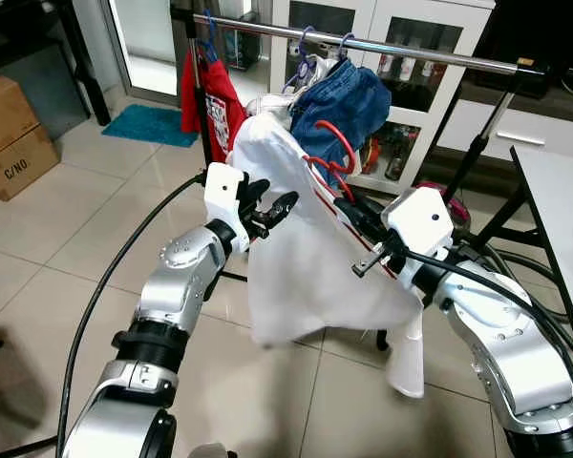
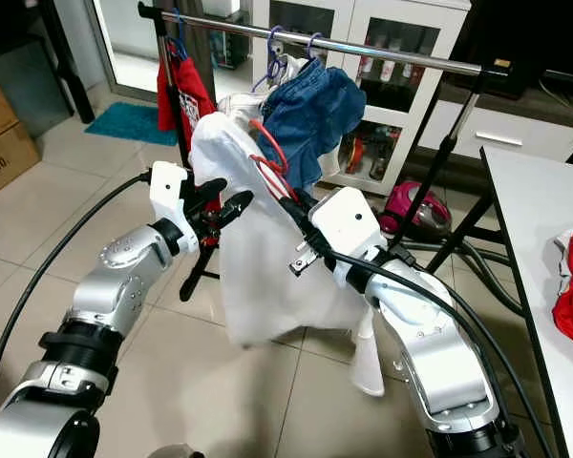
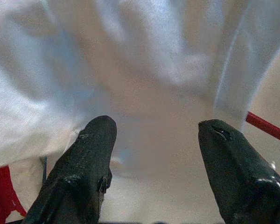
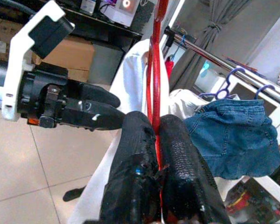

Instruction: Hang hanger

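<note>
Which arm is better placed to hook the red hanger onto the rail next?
Right. The right gripper is already shut on the red hanger carrying the white garment, just below the rail. The left gripper has its jaws open beside the cloth, holding nothing.

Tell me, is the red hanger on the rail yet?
Not yet. The right gripper holds the red hanger, with its white shirt, below the rail.
</note>
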You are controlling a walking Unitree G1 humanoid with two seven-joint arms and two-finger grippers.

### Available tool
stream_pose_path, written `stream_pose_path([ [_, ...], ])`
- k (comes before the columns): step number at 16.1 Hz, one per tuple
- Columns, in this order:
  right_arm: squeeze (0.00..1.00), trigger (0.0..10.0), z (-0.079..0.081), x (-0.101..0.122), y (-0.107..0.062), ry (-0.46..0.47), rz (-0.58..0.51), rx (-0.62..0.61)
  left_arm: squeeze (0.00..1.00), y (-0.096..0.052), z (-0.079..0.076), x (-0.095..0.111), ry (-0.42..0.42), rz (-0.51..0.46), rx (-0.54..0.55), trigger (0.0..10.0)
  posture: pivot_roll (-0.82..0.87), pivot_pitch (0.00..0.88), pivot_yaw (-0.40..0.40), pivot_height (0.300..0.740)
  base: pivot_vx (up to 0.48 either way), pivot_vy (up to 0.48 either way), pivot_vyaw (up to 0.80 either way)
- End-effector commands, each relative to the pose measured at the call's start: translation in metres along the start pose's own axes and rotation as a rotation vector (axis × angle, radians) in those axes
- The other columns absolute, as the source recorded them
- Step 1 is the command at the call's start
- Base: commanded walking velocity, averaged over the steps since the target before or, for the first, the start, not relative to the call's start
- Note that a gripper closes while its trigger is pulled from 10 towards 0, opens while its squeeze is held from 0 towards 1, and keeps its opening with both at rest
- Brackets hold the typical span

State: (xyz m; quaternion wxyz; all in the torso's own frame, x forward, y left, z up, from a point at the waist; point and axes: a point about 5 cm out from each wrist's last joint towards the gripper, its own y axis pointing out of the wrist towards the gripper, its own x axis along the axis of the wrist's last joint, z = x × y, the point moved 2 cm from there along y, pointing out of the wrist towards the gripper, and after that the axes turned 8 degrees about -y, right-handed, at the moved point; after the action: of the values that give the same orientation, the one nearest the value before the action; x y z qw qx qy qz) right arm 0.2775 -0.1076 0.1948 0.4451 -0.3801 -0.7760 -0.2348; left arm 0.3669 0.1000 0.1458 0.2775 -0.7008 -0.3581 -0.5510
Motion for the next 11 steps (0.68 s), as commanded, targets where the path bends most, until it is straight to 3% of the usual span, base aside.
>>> stream_pose_path([
  [1,0.0,0.0,-0.005,0.008,0.001,-0.015,-0.047,-0.005,0.0,0.004,-0.002,0.005,0.019,-0.013,-0.01,0.0,-0.01,0.0,-0.06,0.74,0.0,0.0,0.0],
  [2,0.0,0.0,-0.005,0.008,0.001,-0.014,-0.049,-0.004,0.0,0.004,-0.002,0.005,0.021,-0.01,-0.014,0.0,-0.01,0.0,-0.06,0.74,0.0,0.0,0.0],
  [4,0.0,0.0,-0.005,0.007,0.001,-0.001,-0.049,-0.002,0.0,0.006,-0.02,0.001,0.011,0.014,-0.164,0.0,-0.01,0.0,-0.062,0.74,0.0,0.0,0.0],
  [5,0.0,0.0,-0.003,0.005,0.002,0.008,-0.042,0.008,0.0,0.006,-0.029,-0.004,0.006,0.042,-0.23,3.8,-0.01,0.0,-0.061,0.74,0.0,0.0,0.0],
  [6,0.0,0.0,-0.002,0.004,0.002,0.012,-0.036,0.017,0.0,0.005,-0.033,-0.007,0.016,0.065,-0.256,6.3,-0.01,0.0,-0.061,0.74,0.0,0.0,0.0],
  [7,0.0,0.0,0.001,0.002,0.004,0.013,-0.026,0.038,0.0,0.004,-0.037,-0.015,0.038,0.109,-0.284,10.0,-0.01,0.0,-0.061,0.74,0.0,0.0,0.0],
  [9,0.0,0.0,0.003,0.002,0.006,0.005,-0.03,0.053,0.0,0.004,-0.037,-0.014,0.043,0.084,-0.267,10.0,-0.01,0.0,-0.061,0.74,0.0,0.0,0.0],
  [10,0.0,0.0,0.003,0.003,0.008,-0.002,-0.036,0.059,1.0,0.006,-0.036,-0.009,0.04,0.058,-0.256,10.0,-0.01,0.0,-0.057,0.74,0.0,0.0,0.0],
  [11,0.0,0.0,0.003,0.005,0.009,-0.005,-0.042,0.061,1.0,0.007,-0.037,-0.005,0.039,0.036,-0.257,10.0,-0.01,0.0,-0.057,0.74,0.0,0.0,0.0],
])
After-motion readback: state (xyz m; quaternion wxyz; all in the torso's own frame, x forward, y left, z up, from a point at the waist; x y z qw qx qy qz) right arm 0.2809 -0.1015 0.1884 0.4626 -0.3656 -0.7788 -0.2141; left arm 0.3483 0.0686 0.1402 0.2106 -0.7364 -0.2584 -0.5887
